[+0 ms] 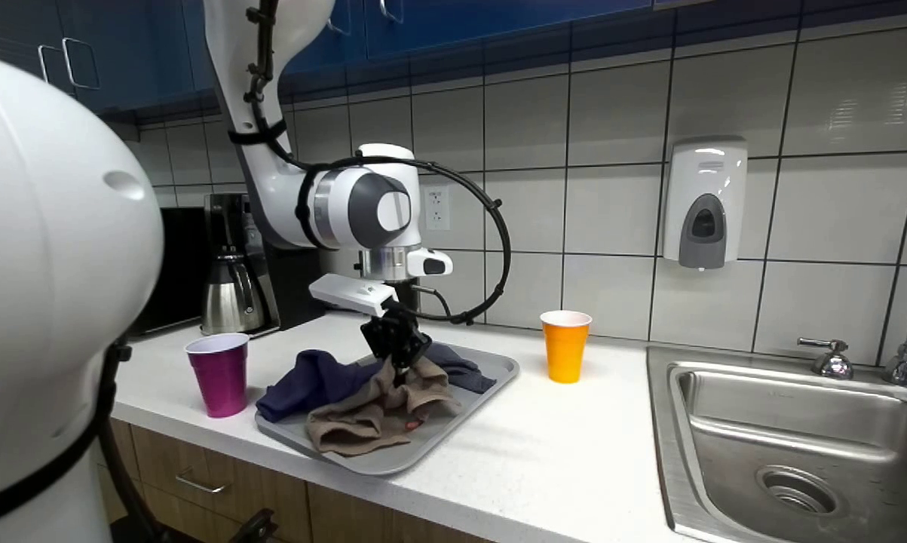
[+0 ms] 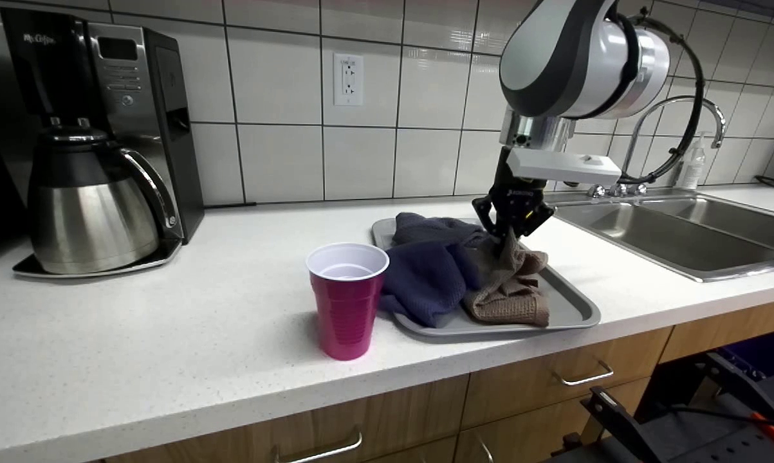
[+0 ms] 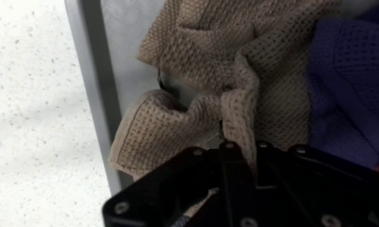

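In an exterior view, brown cloth is pinched by the gripper; in an exterior view, borne on a gray tray, presumably for containment; in the wrist view, caught by a raised fold, likely for purchase.

White arm bent, black gripper pointing down (pinched tight)
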Robot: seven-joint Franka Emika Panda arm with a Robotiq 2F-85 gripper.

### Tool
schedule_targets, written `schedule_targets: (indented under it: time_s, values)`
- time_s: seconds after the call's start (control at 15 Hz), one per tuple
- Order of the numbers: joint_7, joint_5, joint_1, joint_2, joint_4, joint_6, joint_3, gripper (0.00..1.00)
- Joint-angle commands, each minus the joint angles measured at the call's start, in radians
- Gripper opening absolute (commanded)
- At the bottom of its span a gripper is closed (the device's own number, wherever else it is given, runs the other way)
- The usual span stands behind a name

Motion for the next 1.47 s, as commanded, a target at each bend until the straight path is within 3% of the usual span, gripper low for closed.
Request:
schedule_targets:
  time_s: [0.0,0.6,1.4]
  values:
    - [-0.004,-0.019,-0.016,-0.116,-0.037,-0.029,-0.006,0.01]
    - [-0.05,-0.024,-0.078,-0.321,-0.104,-0.052,-0.038,0.01]
    - [-0.126,-0.094,-0.242,-0.479,-0.137,-0.08,-0.133,0.01]
